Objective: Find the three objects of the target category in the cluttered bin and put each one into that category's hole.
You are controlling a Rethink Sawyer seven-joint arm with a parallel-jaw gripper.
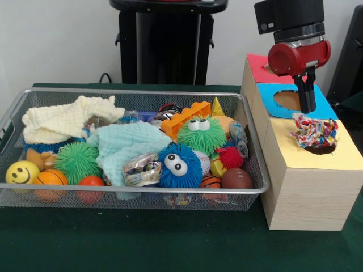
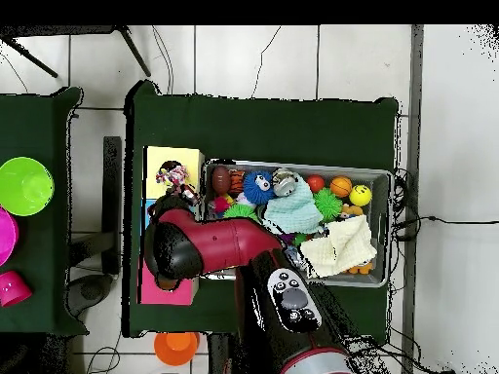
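The colourful crinkly wrapper sits on the yellow top of the wooden box, bunched up and leaning over the far edge of the dark hole there; part of it hangs into the opening, part rests on the yellow face. The overhead view shows the same bundle on the yellow section.

Directly above it is the pincer, black fingers pointing down, tips just over or touching the top of the wrapper. The fingers look close together, but whether they are pinching the wrapper or have let go I cannot tell.

It looks like the drop-in step for one candy-like item. To do it well, the bundle should be centred over the hole before release, since its bulk lies toward the left rim and could snag there. A small shift toward the hole's middle, then a clear opening and a straight lift, would help it fall in.

Next along the box come the blue section with its own hole and the red one. Beside it on the green tabletop stands the wire basket, where a similar foil packet lies among fuzzy toys, balls and cloths.
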